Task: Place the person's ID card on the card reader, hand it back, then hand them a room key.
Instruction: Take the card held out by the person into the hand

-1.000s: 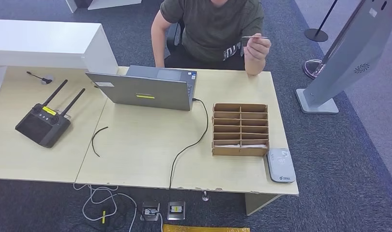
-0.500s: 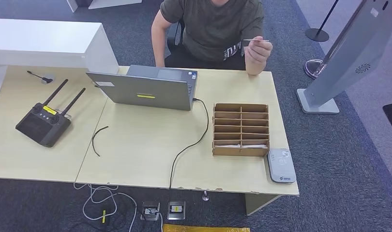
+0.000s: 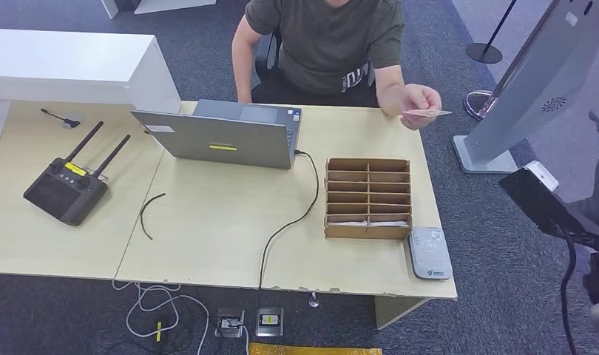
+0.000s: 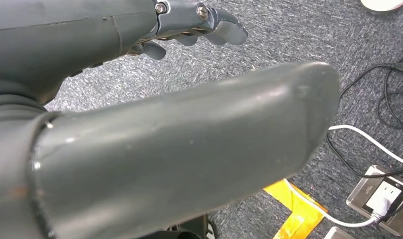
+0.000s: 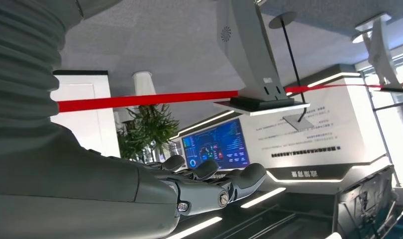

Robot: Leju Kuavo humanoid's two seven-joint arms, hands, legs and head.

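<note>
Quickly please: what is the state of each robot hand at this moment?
Left hand: holds nothing; whether open or closed cannot be told.
Right hand: open, fingers stretched out, holding nothing.

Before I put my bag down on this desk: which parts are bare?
Widest bare patch: between the laptop, the loose black wire and the power cable, to the near edge. Another lies beyond the cardboard organizer. Crowded: around the card reader and the remote controller.
</note>
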